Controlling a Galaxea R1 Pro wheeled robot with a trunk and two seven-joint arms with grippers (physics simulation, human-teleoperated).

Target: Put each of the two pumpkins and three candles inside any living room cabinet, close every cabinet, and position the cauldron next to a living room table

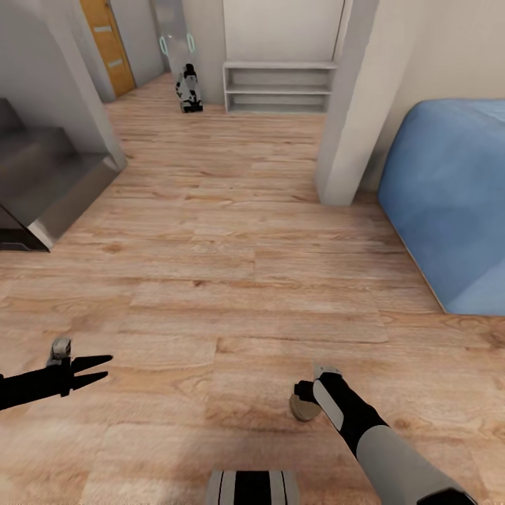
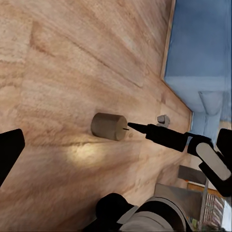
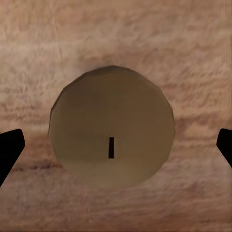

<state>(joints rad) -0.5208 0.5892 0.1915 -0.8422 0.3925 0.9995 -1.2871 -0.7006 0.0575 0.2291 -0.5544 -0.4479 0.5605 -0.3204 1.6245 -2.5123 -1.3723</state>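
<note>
Robot body: a striped grey and black part is showing at the very bottom of the head view, closest of all.
Right arm: it is reaching down toward the floor, with its black end pointing at a candle.
Right gripper: its two black fingers are standing wide apart, one on each side of the candle. They are not touching it. It is holding nothing.
Candle: it is sitting upright on the wood floor, right under the right gripper. It is a stubby grey-brown round thing with a tiny dark wick on top. In the left wrist view the candle is lying just off the tip of a black finger of the right gripper.
Left gripper: it is hanging low over the floor on the left, well apart from the candle. Its two pointy black fingers are spread open. It is holding nothing.
Blue soft thing: it is sitting on the floor to the right, farther off.
Grey steps: they are sitting on the left, farther off.
White pillar: it is standing beside the blue thing.
White shelf: it is standing against the far wall.
Orange door: it is standing far back on the left.
</note>
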